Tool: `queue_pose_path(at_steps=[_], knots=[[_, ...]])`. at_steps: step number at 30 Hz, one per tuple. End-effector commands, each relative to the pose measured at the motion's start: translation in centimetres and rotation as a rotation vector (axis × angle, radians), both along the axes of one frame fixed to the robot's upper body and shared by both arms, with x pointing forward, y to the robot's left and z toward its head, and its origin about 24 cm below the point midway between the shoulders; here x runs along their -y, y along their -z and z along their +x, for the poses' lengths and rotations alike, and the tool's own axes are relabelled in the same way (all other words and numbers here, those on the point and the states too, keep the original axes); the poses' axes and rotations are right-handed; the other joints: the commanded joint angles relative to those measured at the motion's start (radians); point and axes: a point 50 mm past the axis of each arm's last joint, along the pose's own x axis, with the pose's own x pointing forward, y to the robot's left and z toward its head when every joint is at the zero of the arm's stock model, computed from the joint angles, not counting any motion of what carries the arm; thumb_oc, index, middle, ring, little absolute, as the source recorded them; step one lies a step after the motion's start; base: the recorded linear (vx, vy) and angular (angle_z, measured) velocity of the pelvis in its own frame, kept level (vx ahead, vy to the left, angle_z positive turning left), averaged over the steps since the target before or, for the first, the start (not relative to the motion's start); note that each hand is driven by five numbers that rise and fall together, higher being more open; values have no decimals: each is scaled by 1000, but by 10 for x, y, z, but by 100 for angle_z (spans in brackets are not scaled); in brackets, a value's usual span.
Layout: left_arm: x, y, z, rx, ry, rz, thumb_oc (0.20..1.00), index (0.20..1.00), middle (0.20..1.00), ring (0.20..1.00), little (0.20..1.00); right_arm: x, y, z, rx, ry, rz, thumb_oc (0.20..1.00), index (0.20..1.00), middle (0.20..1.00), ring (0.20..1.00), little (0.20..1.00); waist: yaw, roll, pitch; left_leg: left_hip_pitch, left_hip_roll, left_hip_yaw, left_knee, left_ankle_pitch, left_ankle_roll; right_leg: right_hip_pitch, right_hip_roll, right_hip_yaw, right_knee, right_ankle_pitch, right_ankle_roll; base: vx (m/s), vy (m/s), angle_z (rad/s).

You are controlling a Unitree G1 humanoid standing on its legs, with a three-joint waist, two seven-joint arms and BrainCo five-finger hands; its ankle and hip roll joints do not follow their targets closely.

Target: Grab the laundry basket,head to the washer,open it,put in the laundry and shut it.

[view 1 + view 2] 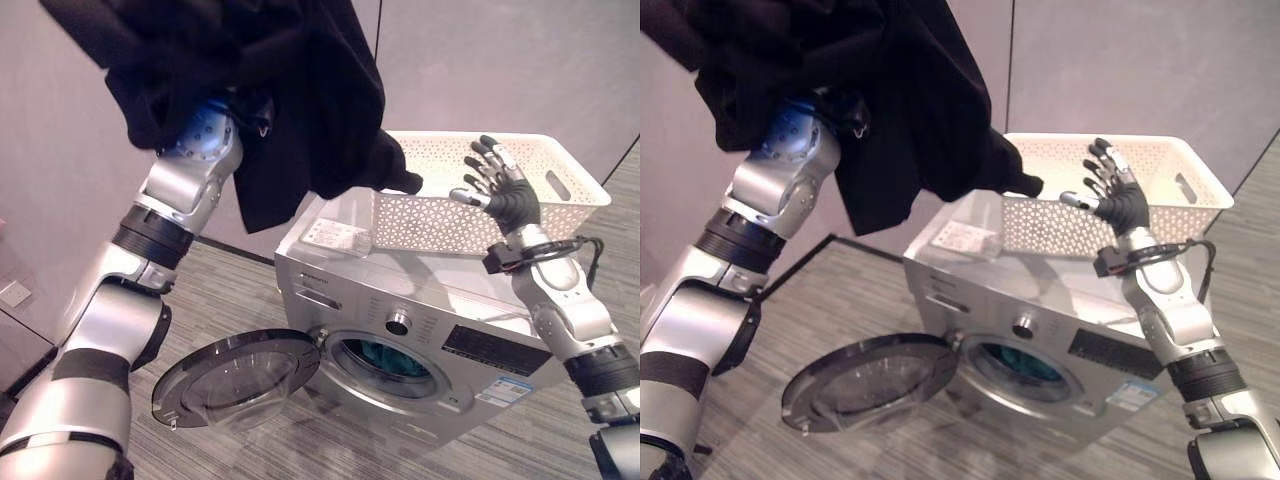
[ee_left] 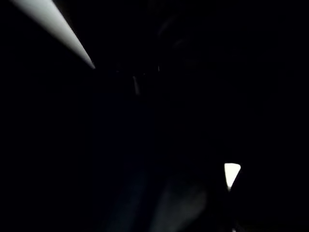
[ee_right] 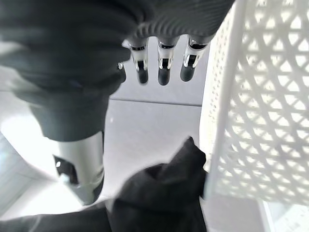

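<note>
A black garment [image 1: 290, 110] hangs high over the washer's left corner, draped over my raised left arm [image 1: 190, 170]; the left hand is buried in the cloth, which darkens the left wrist view [image 2: 145, 145]. One tail of the garment [image 3: 164, 193] reaches the near left corner of the white lattice laundry basket [image 1: 440, 215]. The basket stands on top of the silver washer [image 1: 400, 290]. My right hand [image 1: 505, 190] is open just in front of the basket's near wall [image 3: 260, 121], holding nothing. The washer's round door [image 1: 240, 375] is swung open to the left, and teal cloth [image 1: 385, 358] shows in the drum.
A white leaflet [image 1: 335, 237] lies on the washer's top, left of the basket. Grey walls stand close behind the washer. Striped grey floor [image 1: 250, 290] spreads in front and to the left, under the open door.
</note>
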Motion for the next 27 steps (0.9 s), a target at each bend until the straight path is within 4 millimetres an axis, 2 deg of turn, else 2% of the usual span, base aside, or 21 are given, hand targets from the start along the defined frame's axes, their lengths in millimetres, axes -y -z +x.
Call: queue_pose_path(at_steps=[1, 4, 5, 6, 9, 14, 15, 17, 18, 19, 20, 21, 22, 25, 26, 27], knots=[[-47, -43, -16, 169, -121, -137, 200, 200, 200, 200, 200, 27, -44, -10, 210, 123, 12, 1000, 1000, 1000, 1000, 1000, 50, -43, -30, 145, -34, 23, 11, -194, 48, -64, -29, 11, 43, -7, 22, -2, 33, 0], [-56, -47, -27, 215, -124, -148, 200, 200, 200, 200, 200, 36, -48, -18, 227, 166, -15, 1000, 1000, 1000, 1000, 1000, 52, -45, -30, 141, -38, 27, 11, -187, 51, -72, -32, 14, 42, 3, 22, 0, 0, 0], [-69, -47, -44, 276, -147, -134, 200, 200, 200, 200, 200, 49, -46, -30, 248, 227, -18, 1000, 1000, 1000, 1000, 1000, 57, -49, -31, 139, -41, 26, 11, -190, 55, -73, -33, 15, 40, 4, 23, 0, 0, 0], [-69, -46, -44, 274, -148, -135, 200, 200, 200, 200, 200, 49, -45, -30, 246, 227, -19, 1000, 1000, 1000, 1000, 1000, 58, -48, -33, 139, -42, 27, 11, -190, 55, -73, -34, 15, 40, 4, 23, 0, 0, 0], [-85, -35, -60, 306, -178, -134, 200, 200, 200, 200, 200, 60, -41, -46, 272, 282, -21, 1000, 1000, 1000, 1000, 1000, 66, -51, -37, 143, -46, 24, 11, -195, 59, -67, -36, 13, 36, 4, 25, 3, 9, 1], [-106, -20, -75, 325, -238, -161, 200, 200, 200, 200, 200, 72, -36, -57, 272, 345, -18, 1000, 1000, 1000, 1000, 1000, 74, -58, -43, 146, -49, 26, 11, -199, 62, -63, -39, 12, 32, 4, 25, 0, 0, 0], [-119, -7, -84, 320, -271, -197, 200, 200, 200, 200, 200, 78, -32, -64, 280, 388, -4, 1000, 1000, 1000, 1000, 1000, 77, -61, -44, 146, -50, 25, 11, -200, 63, -63, -40, 13, 32, 4, 25, 0, 0, 0], [-124, 2, -88, 308, -282, -207, 200, 200, 200, 200, 200, 81, -30, -70, 287, 414, 4, 1000, 1000, 1000, 1000, 1000, 79, -61, -46, 145, -51, 25, 11, -201, 64, -63, -41, 12, 32, 4, 25, 1, 10, -2], [-135, 22, -97, 272, -313, -216, 200, 200, 200, 200, 200, 92, -28, -83, 306, 492, 2, 1000, 1000, 1000, 1000, 1000, 80, -64, -47, 143, -54, 24, 11, -203, 67, -64, -43, 13, 32, 5, 24, 0, 0, 0], [-140, 32, -102, 253, -331, -217, 200, 200, 200, 200, 200, 99, -29, -92, 325, 541, -2, 1000, 1000, 1000, 1000, 1000, 79, -65, -46, 144, -54, 25, 11, -205, 68, -64, -43, 15, 32, 5, 24, -3, 38, 0], [-143, 42, -106, 232, -340, -220, 200, 200, 200, 200, 200, 106, -32, -101, 352, 600, -5, 1000, 1000, 1000, 1000, 1000, 76, -68, -44, 143, -55, 25, 11, -207, 70, -65, -44, 16, 33, 6, 25, 0, 0, 0], [-143, 43, -107, 228, -339, -221, 200, 200, 200, 200, 200, 106, -32, -101, 350, 601, -8, 1000, 1000, 1000, 1000, 1000, 77, -66, -47, 144, -56, 25, 11, -207, 70, -65, -44, 16, 33, 6, 25, 0, 0, 0], [-148, 65, -113, 170, -361, -232, 200, 200, 200, 200, 200, 118, -34, -119, 383, 717, -33, 1000, 1000, 1000, 1000, 1000, 74, -69, -48, 144, -57, 28, 11, -210, 73, -65, -46, 20, 33, 7, 25, 0, 32, 5], [-154, 95, -124, 75, -395, -233, 200, 200, 200, 200, 200, 129, -37, -144, 392, 885, -132, 1000, 1000, 1000, 1000, 1000, 64, -73, -48, 143, -61, 34, 12, -215, 79, -71, -49, 29, 36, 12, 27, -12, 38, 0], [-155, 103, -129, 46, -397, -229, 200, 200, 200, 200, 200, 130, -34, -149, 368, 921, -180, 1000, 1000, 1000, 1000, 1000, 61, -73, -51, 143, -64, 38, 11, -215, 81, -75, -49, 34, 37, 15, 28, 13, 31, -1], [-155, 104, -129, 44, -397, -229, 200, 200, 200, 200, 200, 130, -34, -149, 367, 921, -181, 1000, 1000, 1000, 1000, 1000, 62, -72, -52, 144, -63, 39, 11, -216, 81, -75, -49, 35, 37, 14, 28, -32, 29, -2]])
